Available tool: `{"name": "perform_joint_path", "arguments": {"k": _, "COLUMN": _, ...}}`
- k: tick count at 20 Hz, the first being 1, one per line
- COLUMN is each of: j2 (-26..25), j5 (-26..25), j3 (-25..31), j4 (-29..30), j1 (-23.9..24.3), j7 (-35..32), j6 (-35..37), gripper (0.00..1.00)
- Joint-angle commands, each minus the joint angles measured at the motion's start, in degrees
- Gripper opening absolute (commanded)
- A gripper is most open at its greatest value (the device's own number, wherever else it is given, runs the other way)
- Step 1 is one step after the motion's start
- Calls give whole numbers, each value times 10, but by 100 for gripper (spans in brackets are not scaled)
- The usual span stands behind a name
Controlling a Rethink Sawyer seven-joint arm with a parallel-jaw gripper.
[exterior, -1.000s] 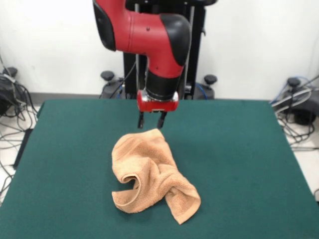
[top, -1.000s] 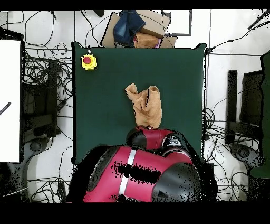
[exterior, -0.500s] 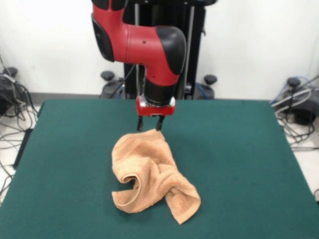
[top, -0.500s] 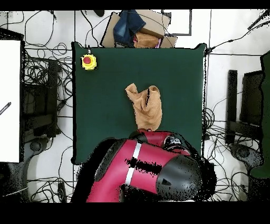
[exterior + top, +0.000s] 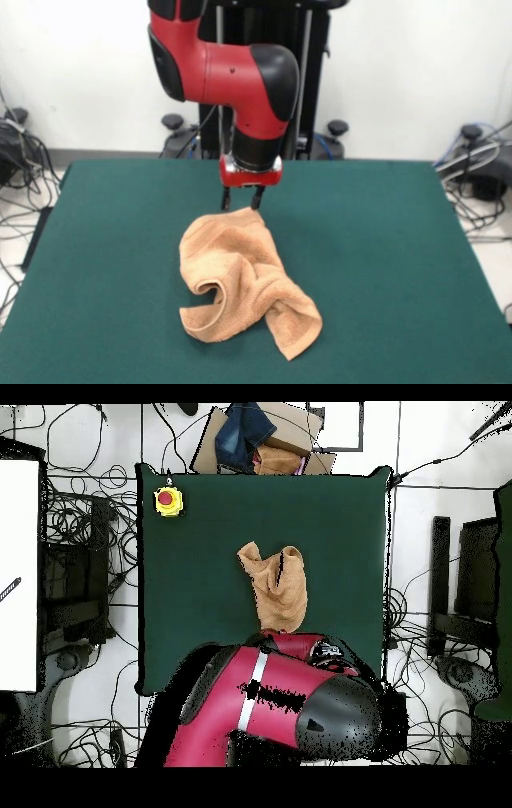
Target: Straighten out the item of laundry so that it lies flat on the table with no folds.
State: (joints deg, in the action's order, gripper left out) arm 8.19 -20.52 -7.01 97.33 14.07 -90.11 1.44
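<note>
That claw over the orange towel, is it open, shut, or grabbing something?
Gripper: open, its two fingers apart, tips right at the towel's far edge, holding nothing.

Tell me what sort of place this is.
Probably a robotics lab: a red and black robot arm stands at a dark green cloth-covered table, a yellow box with a red button sits on it, and cables sprawl around.
</note>
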Motion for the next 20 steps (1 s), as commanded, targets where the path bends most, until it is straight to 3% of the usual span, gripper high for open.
{"name": "perform_joint_path", "arguments": {"k": 1, "j2": -17, "j5": -25, "j3": 42, "j4": -43, "j1": 4, "j7": -51, "j6": -26, "gripper": 100}}
{"name": "perform_joint_path", "arguments": {"k": 20, "j2": 6, "j5": 16, "j3": 30, "j4": -49, "j1": -28, "j7": -56, "j6": 69, "gripper": 100}}
